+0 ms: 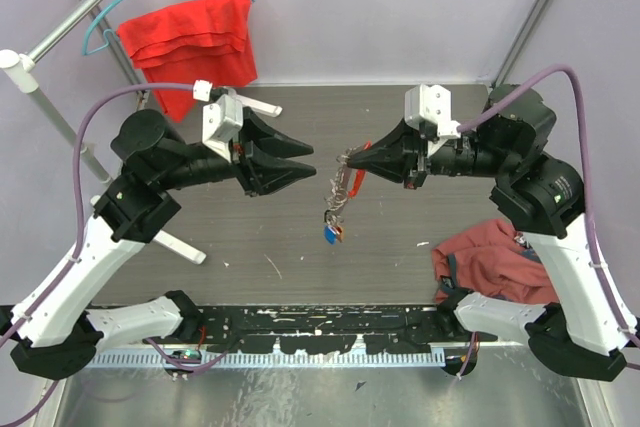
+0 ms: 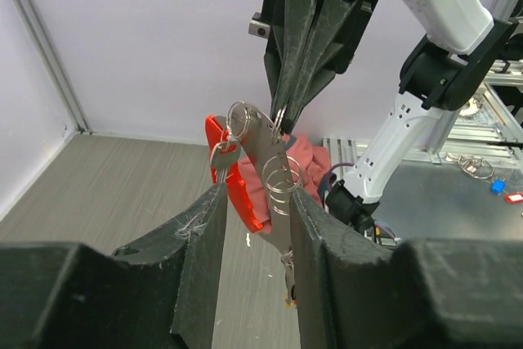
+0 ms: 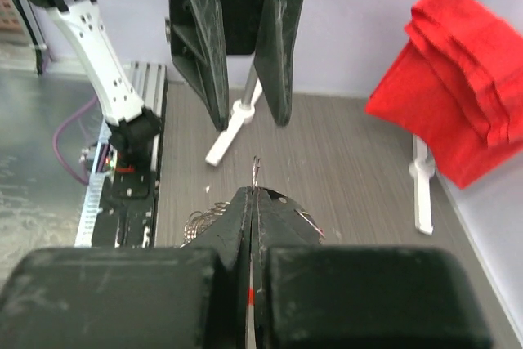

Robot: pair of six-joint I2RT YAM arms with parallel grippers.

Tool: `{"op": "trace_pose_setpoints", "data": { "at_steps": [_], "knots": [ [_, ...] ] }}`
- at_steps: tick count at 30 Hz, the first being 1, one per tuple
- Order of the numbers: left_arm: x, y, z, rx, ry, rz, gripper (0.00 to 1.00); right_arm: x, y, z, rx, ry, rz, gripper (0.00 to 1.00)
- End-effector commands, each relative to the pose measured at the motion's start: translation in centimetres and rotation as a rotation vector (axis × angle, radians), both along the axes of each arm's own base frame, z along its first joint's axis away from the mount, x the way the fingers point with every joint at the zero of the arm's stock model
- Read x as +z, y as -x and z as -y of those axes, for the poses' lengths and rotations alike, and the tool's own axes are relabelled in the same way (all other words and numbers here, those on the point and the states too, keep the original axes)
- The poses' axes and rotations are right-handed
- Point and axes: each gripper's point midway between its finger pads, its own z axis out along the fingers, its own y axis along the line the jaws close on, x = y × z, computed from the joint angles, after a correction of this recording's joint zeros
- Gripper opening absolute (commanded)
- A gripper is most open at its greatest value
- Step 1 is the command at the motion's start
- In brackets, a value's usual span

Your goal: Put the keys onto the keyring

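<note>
1. The right gripper (image 1: 352, 159) comes in from the right of the top view. Its jaws are pressed tight together on the top of the keys (image 1: 338, 197).
2. The bunch is in the air, off the counter (image 1: 250, 237), just about dead centre of the top view.
3. Long axis: the bunch dangles straight from the pinch. In the top view it runs from the jaw tips toward the bottom of the frame, with a blue tag (image 1: 329, 235) at the low end.
4. From the left wrist it runs top to bottom with a slight lean. Thin wire rings (image 2: 282, 177) stack along a flat silver strip, and a red plastic tag (image 2: 243, 198) sits behind them.
5. The left gripper (image 1: 313, 158) faces in from the left. Its jaws stand partly apart and hold nothing. The tips are just short of the bunch, near but not touching.
6. The right wrist view shows a sliver of wire poking out past its own closed tips.
7. Writing: the tags and key blades are too small and blurred to read anything.
8. At the far right of the left wrist view, another small cluster of rings (image 2: 472, 166) lies on a metal surface.
9. A red cloth (image 1: 190, 42) hangs at upper left of the top view. A maroon cloth (image 1: 490, 257) is bunched at lower right.
</note>
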Motion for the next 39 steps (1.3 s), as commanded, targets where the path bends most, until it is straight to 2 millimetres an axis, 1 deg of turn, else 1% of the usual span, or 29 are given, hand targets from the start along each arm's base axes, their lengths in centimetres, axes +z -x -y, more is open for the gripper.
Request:
{"op": "trace_pose_setpoints", "data": {
  "at_steps": [1,2,5,7,10,15,21,26,39],
  "knots": [
    [-0.1,0.2,-0.1,0.001,-0.016,0.000,0.43,-1.6,-0.1,1.1,-0.045,0.102,0.015,0.01],
    [-0.2,0.1,0.1,0.000,-0.019,-0.004,0.43,-1.8,0.0,1.2,-0.045,0.124,-0.003,0.01],
    [-0.6,-0.1,0.8,-0.009,-0.035,-0.005,0.43,-2.9,-0.6,1.0,-0.051,0.175,-0.049,0.01],
    [-1.0,0.0,1.3,-0.017,-0.055,0.002,0.43,-3.1,-0.8,1.1,-0.060,0.185,-0.053,0.01],
    [-1.8,0.2,2.1,-0.020,-0.092,0.018,0.43,-3.1,-0.6,1.2,-0.060,0.186,-0.049,0.01],
    [-2.3,0.8,3.3,-0.048,-0.118,0.035,0.42,-3.1,-0.1,1.0,-0.028,0.182,-0.036,0.01],
    [-2.4,0.4,3.2,-0.020,-0.120,0.047,0.41,-2.3,0.8,1.1,0.007,0.150,0.012,0.01],
    [-2.1,0.5,3.4,-0.027,-0.111,0.048,0.38,-1.9,1.4,0.8,0.045,0.119,0.033,0.01],
    [-1.3,1.7,4.1,-0.075,-0.075,0.057,0.30,-1.7,1.0,0.6,0.036,0.098,0.038,0.01]
  ]
}}
